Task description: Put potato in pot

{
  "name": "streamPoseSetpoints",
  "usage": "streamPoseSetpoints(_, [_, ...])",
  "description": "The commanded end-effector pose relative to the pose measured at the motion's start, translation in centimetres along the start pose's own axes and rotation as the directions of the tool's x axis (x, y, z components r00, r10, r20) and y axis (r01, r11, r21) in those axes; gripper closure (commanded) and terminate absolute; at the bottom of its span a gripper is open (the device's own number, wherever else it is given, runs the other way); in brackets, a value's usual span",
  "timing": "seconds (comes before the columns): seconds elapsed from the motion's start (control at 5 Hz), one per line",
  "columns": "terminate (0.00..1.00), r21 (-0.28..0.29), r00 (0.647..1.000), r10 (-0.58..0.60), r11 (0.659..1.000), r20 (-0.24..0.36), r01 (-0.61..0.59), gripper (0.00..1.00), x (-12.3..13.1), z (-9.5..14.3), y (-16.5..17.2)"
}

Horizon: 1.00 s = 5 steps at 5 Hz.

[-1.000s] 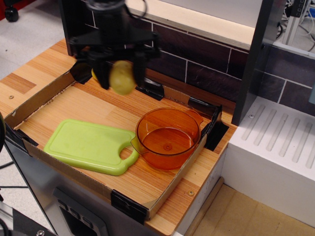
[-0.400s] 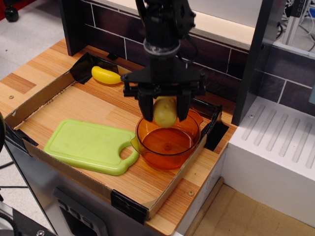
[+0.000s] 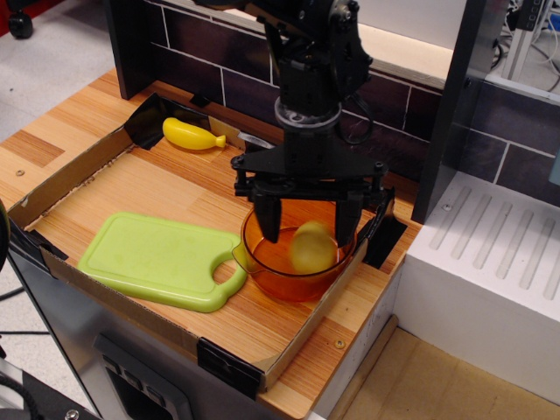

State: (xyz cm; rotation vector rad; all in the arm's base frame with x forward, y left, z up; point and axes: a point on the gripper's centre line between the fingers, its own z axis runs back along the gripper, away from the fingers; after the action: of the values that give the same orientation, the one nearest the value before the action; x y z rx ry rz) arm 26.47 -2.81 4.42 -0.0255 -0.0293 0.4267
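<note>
Because the shallow wooden tray (image 3: 289,354) has a raised lip on its near edge, everything on it is kept from sliding toward the onlooker. Nearest on the tray floor lies the lime-green cutting board (image 3: 157,258), flat, with its handle loop pointing right and sitting just beside the pot. Behind and to the right of the board stands the transparent orange pot (image 3: 297,245), upright, mouth up, with one small side handle (image 3: 241,256) turned toward the board. The potato (image 3: 311,248) is inside the pot's rim, slightly blurred, and appears clear of both fingers; whether it is already resting on the bottom cannot be told. Directly above the pot hangs the gripper (image 3: 308,219), pointing straight down, its two dark fingers (image 3: 269,217) spread wide with a visible gap on each side of the potato, so it grips nothing. This vertical, centred posture is judged to serve a clean drop into the middle of the wide opening, away from the walls. By this judgement the placement is essentially complete, and the remaining need is a straight upward retreat so the fingers do not catch the rim and tip the light pot. Farthest back, near the tray's rear corner, a bright yellow banana-like toy (image 3: 192,134) lies well apart from the work.
</note>
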Motion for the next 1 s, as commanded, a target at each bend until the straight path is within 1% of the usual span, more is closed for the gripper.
streamPoseSetpoints(0.0, [0.0,-0.043,0.997,0.03,0.999,0.078,-0.026,0.0,1.4,3.3,1.1])
streamPoseSetpoints(0.2, [0.0,-0.045,0.993,0.066,0.997,0.101,-0.062,0.0,2.4,5.9,2.8])
streamPoseSetpoints(0.4, [0.0,-0.03,0.982,0.12,0.993,0.147,-0.117,0.0,3.8,8.7,4.9])
streamPoseSetpoints(0.8, [0.0,-0.03,0.982,0.12,0.993,0.147,-0.117,0.0,3.8,8.7,4.9])
